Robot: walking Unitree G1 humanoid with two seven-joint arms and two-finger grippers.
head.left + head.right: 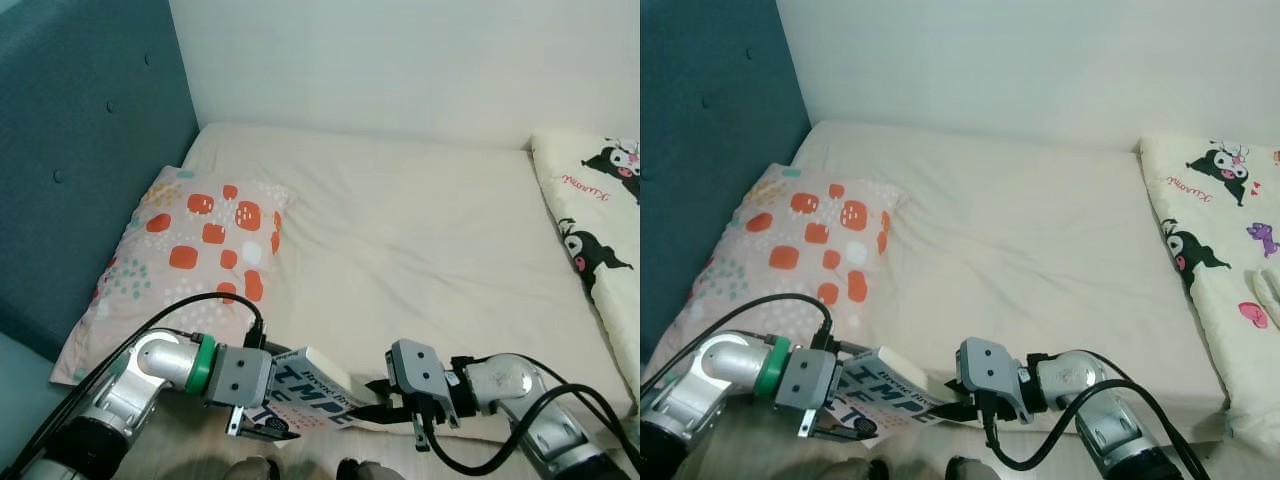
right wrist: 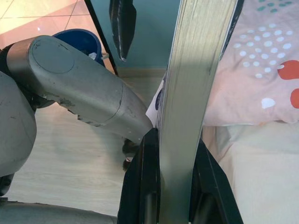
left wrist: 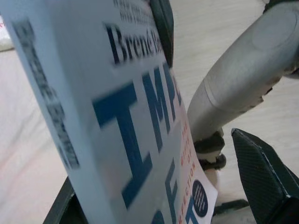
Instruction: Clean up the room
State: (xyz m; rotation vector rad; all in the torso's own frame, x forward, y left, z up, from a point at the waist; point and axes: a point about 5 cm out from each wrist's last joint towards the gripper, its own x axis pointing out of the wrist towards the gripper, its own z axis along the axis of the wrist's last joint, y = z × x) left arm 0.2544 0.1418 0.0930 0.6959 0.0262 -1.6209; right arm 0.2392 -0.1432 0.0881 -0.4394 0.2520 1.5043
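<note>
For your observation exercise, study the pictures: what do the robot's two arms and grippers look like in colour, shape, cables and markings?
Both arms are rounded silver tubes ending in boxy grey wrist blocks. The left arm has a green ring at the wrist and a black cable looping over it. The right arm carries black cables along and beneath it. The left gripper and right gripper each have long black fingers, textured on the inside.

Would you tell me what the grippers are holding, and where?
The book: the right gripper clamps its page edge; the left gripper is at its other end.
</note>
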